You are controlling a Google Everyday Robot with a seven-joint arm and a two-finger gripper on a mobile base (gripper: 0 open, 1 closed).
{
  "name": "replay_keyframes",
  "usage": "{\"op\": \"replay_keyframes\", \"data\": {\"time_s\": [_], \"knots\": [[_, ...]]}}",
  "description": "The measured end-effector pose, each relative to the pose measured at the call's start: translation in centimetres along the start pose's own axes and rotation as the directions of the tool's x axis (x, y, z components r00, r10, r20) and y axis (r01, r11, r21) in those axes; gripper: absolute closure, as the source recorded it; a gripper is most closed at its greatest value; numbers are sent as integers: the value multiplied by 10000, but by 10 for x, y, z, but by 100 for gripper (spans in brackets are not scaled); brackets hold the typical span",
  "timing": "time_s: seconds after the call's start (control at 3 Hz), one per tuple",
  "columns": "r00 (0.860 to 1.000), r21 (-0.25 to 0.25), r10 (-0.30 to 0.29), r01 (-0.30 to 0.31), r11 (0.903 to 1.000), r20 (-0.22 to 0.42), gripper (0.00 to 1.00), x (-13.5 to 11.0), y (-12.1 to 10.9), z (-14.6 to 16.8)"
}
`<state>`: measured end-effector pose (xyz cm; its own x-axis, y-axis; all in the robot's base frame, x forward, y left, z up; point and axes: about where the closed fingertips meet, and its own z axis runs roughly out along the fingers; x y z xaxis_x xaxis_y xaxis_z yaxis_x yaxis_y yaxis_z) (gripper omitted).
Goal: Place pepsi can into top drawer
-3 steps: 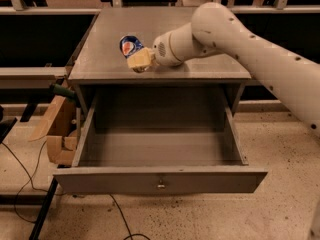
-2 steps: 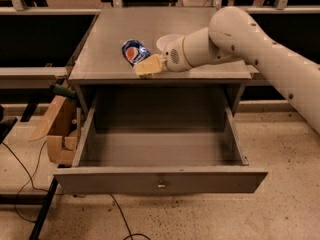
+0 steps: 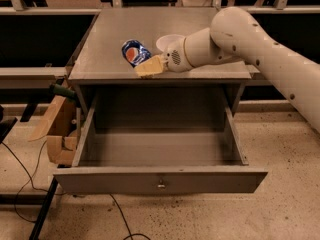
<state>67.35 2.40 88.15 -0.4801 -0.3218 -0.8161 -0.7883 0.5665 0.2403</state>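
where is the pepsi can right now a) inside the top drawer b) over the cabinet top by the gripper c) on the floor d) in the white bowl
b: the pepsi can is tilted over the cabinet top beside the gripper, not in the open top drawer.

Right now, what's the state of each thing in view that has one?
pepsi can: tipped over on the cabinet top, not in the drawer.
top drawer: pulled open.
end effector: right beside the can, near the cabinet top's front edge.
white bowl: upright on the cabinet top, partly hidden.
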Motion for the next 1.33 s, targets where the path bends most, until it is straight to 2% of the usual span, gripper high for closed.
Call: {"op": "replay_keyframes", "data": {"time_s": [0.33,0.67,1.0,1.33], "knots": [[9954,-689,-427,368,9969,-855,100,7,10,25],[9842,-1584,-992,756,9845,-1468,100,24,28,39],[9693,-2617,-1543,1011,9599,-1916,100,59,50,42],[9533,-3067,-1622,795,9485,-2547,100,82,57,57]]}}
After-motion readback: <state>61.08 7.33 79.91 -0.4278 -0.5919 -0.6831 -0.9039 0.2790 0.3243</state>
